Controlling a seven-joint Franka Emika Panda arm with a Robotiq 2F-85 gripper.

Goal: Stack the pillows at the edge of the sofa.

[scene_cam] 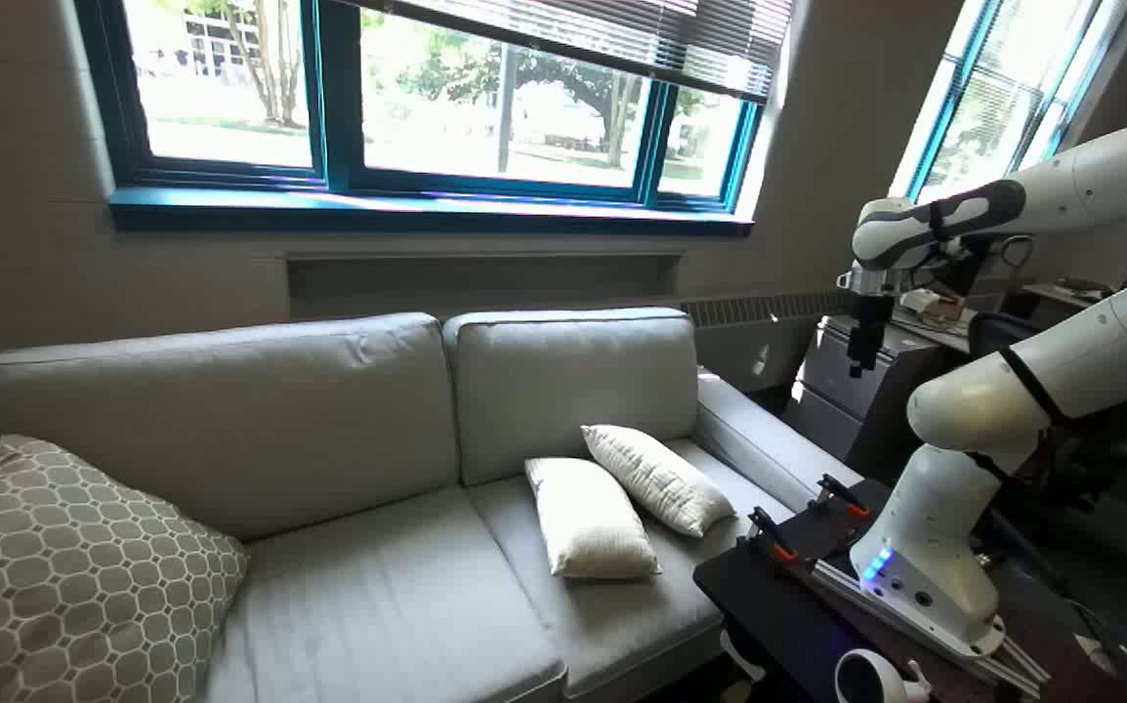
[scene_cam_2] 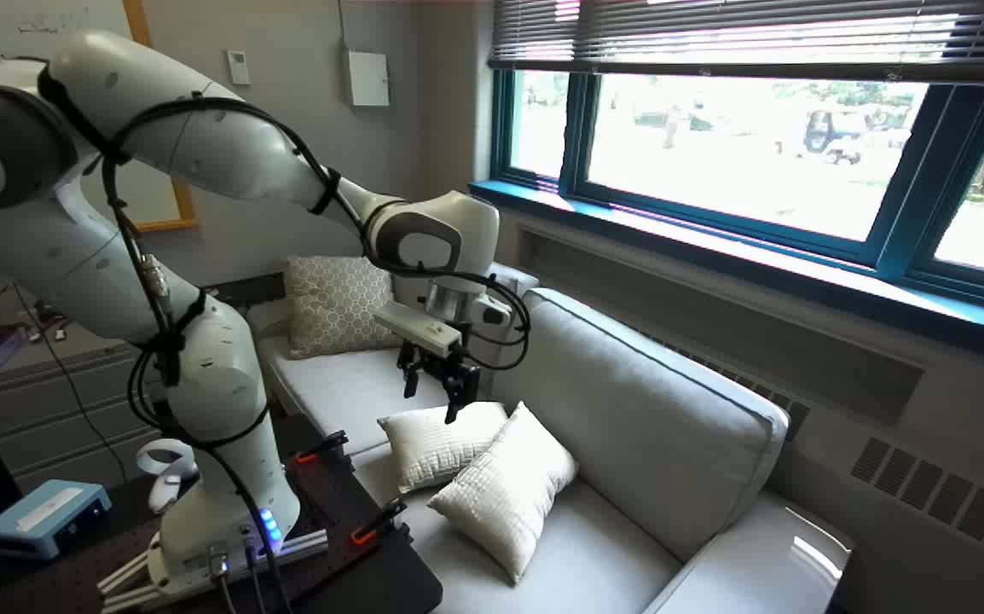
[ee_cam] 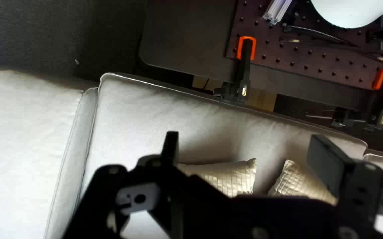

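Note:
Two white pillows lie on the seat of the light grey sofa (scene_cam: 368, 586), close beside each other at its right-hand part in an exterior view. The pillow nearer the patterned cushion (scene_cam: 591, 522) (scene_cam_2: 437, 439) lies flat. Nearer the padded arm is the second pillow (scene_cam: 659, 478) (scene_cam_2: 509, 490), set at an angle to it. In the wrist view only the ends of the arm-side pillow (ee_cam: 233, 176) and its neighbour (ee_cam: 299, 182) show; the gripper body hides the rest. My gripper (scene_cam_2: 431, 405) (ee_cam: 244, 139) hangs above the sofa, fingers wide apart and nothing between them.
A large patterned cushion (scene_cam: 85, 576) (scene_cam_2: 338, 307) leans at the sofa's far end. The padded sofa arm (scene_cam: 769, 439) (ee_cam: 29, 139) bounds the seat. The robot's dark table (ee_cam: 185, 39), with orange-tipped clamps (ee_cam: 244, 63), stands along the seat's front edge.

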